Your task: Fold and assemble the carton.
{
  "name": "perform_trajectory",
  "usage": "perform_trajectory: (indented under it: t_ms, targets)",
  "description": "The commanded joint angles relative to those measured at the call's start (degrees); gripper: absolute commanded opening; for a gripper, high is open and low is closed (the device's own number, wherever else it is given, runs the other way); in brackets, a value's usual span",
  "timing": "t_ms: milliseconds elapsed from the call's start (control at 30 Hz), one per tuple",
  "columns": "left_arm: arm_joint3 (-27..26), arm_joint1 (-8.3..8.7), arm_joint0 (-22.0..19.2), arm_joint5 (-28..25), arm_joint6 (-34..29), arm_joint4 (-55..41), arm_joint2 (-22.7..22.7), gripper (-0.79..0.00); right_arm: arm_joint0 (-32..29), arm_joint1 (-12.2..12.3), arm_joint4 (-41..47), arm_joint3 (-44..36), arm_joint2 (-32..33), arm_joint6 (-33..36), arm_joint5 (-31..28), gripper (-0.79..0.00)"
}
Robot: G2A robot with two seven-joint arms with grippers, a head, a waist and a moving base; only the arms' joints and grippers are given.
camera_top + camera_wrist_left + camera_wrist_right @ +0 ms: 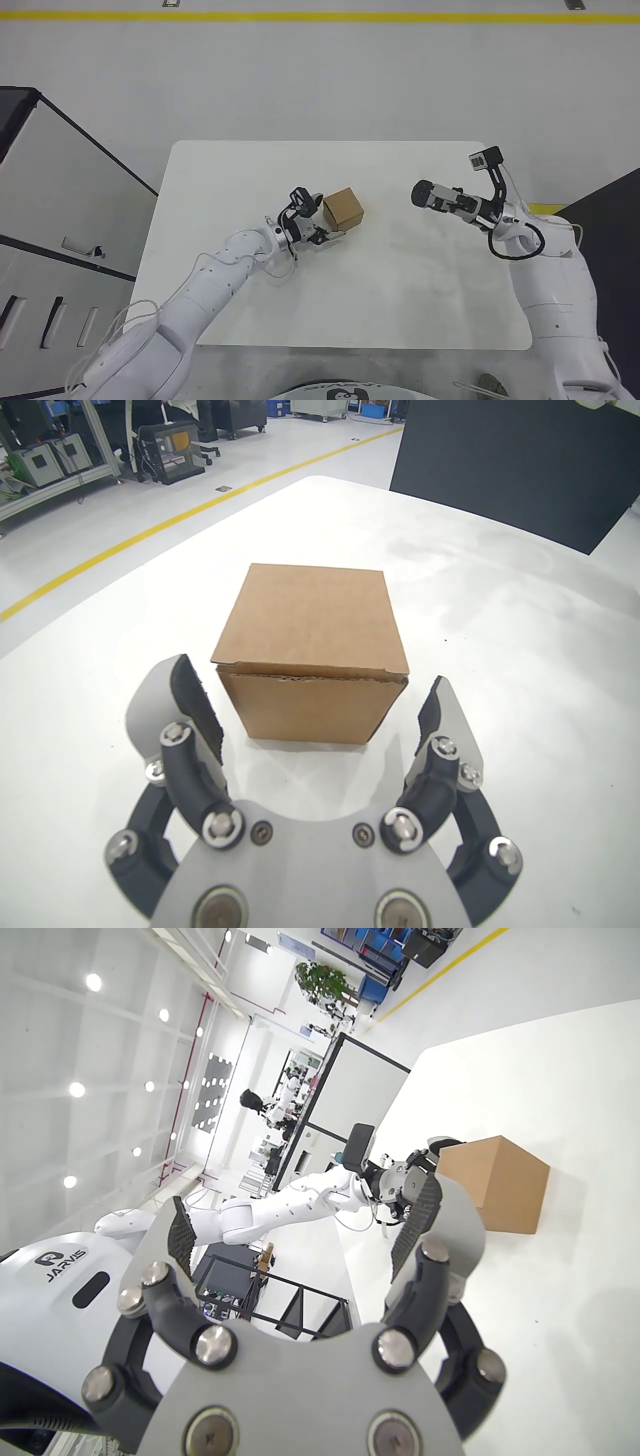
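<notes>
White table [400,300] with 1 brown carton [343,209], yellow floor line [300,16] beyond

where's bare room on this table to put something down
Bare table runs from the carton to the near edge, and from it to the far edge. The gap between carton and right tool is free too. Crowded only on the carton's other side, where the open left tool sits close.
</notes>
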Motion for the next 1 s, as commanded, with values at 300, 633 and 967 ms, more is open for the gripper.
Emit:
perform_trajectory:
  t_ms: [300,633,967]
  targets:
    - [3.8,-1.70,-1.3,-1.5,2.8,-0.2,1.6,0.000,-1.2,0.6,0.3,-1.2,-0.8,-0.9,0.1,0.000]
    - [6.5,-2.66,-2.4,-2.9,5.2,-0.9,1.8,0.000,-1.7,1.1,0.0,-1.9,-1.6,-1.8,0.2,0.000]
    - [8.7,-3.96,-3.2,-0.9,5.7,-0.7,2.4,0.000,-1.9,1.6,-0.1,-2.2,-2.2,-2.5,0.3,0.000]
